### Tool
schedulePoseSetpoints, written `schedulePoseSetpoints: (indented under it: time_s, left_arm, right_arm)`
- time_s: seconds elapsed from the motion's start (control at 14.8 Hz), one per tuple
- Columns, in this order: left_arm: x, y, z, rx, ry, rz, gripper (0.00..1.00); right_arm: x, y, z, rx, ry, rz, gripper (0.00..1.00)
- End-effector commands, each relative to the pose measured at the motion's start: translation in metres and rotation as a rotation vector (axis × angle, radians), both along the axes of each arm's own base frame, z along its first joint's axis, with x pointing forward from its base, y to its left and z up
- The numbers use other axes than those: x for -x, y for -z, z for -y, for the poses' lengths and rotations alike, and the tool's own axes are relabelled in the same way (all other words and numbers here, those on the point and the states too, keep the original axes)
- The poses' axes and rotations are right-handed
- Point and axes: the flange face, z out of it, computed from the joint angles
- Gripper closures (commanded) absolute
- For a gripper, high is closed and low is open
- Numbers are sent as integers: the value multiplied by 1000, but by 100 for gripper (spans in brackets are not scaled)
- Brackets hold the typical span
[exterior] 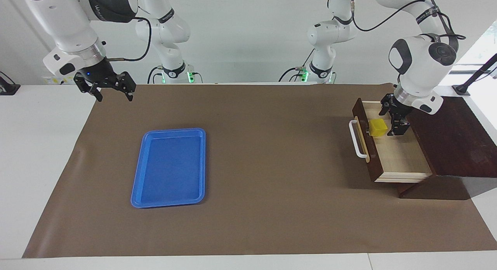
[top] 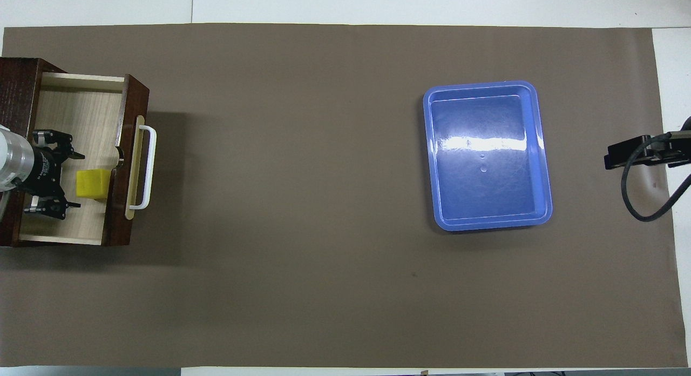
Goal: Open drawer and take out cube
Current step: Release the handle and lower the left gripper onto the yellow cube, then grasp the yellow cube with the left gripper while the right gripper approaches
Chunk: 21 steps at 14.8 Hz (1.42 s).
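Overhead view shows our left gripper (top: pixel 75 180) spread wide, unclenched, inside the pulled-out drawer (top: pixel 81 111) at the left arm's end, just beside the cube (top: pixel 93 183) lying there. Our right gripper (exterior: pixel 113 94) waits released, over the table edge.

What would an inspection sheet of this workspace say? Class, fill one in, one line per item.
Surface: brown mat over a white table.
Job's things: drawer pulled open; yellow cube inside, by the drawer's front panel.
Clutter: blue tray, toward the right arm's end.
Hands: left hand open, in the drawer beside the cube; right hand open, waiting above the mat's edge.
Cables: black cables along both arms.
Surroundings: white wall.
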Motion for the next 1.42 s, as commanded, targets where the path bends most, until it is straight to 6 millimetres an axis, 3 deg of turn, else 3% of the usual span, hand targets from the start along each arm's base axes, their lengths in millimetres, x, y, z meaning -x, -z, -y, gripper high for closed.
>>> schedulePoseSetpoints:
  time_s: [0.0,0.14,0.2,0.34,0.47,0.68,0.74,0.88,1.01,1.22,1.35]
  left_arm:
    - [15,10,-1,12,-46,16,0]
    - [14,11,0,15,-60,25,0]
    - [13,11,0,19,-96,33,27]
    - [8,7,-2,21,-139,43,100]
    - [-5,-10,-6,26,-155,48,100]
    - [-36,-67,2,53,-161,9,100]
    - [-39,-83,18,55,-150,10,100]
    - [-40,-92,74,55,-151,26,100]
    - [-28,-90,151,56,-133,26,100]
    - [-2,-81,244,58,-247,36,100]
    - [25,-70,307,69,-294,51,100]
  right_arm:
    - [9,4,-1,-13,-6,-11,0]
    - [12,11,-5,-39,37,-26,0]
    - [14,14,-6,-39,50,-31,0]
    - [15,23,-10,-49,113,-50,0]
    - [16,34,-19,-97,248,-77,0]
    - [8,69,-62,-160,470,-141,0]
    - [3,80,-81,-189,559,-171,0]
    - [-4,99,-119,-232,706,-220,0]
    - [-7,121,-163,-281,862,-265,0]
    - [-5,156,-231,-346,1010,-316,0]
    - [6,176,-257,-407,1081,-356,0]
